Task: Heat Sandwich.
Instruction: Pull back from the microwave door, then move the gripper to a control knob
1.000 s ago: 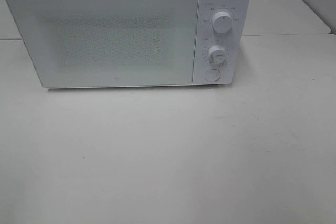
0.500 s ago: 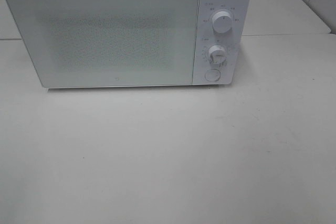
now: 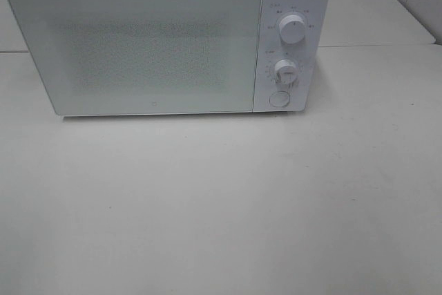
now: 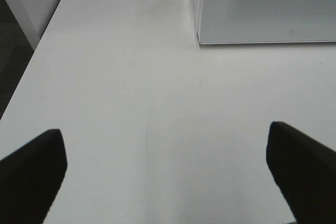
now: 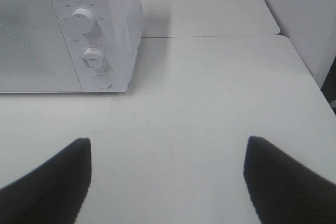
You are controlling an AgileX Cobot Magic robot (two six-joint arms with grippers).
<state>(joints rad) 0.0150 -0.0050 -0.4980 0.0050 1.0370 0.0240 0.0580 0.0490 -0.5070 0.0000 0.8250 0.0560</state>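
Observation:
A white microwave (image 3: 166, 39) stands at the back of the table with its door shut; its two knobs (image 3: 292, 29) and a round button sit on its right panel. The sandwich is out of view. In the left wrist view my left gripper (image 4: 165, 174) is open over bare tabletop, short of the microwave's lower left corner (image 4: 202, 40). The right wrist view has my right gripper (image 5: 168, 182) open too, with nothing between its dark fingers (image 5: 286, 182), in front of the microwave's control panel (image 5: 89, 51). Neither arm shows in the high view.
The white table (image 3: 221, 205) stretches in front of the microwave. Its left edge (image 4: 31, 72) drops to a dark floor. A second table surface (image 5: 210, 3) lies behind, and the table's right edge (image 5: 310, 72) shows by a white wall.

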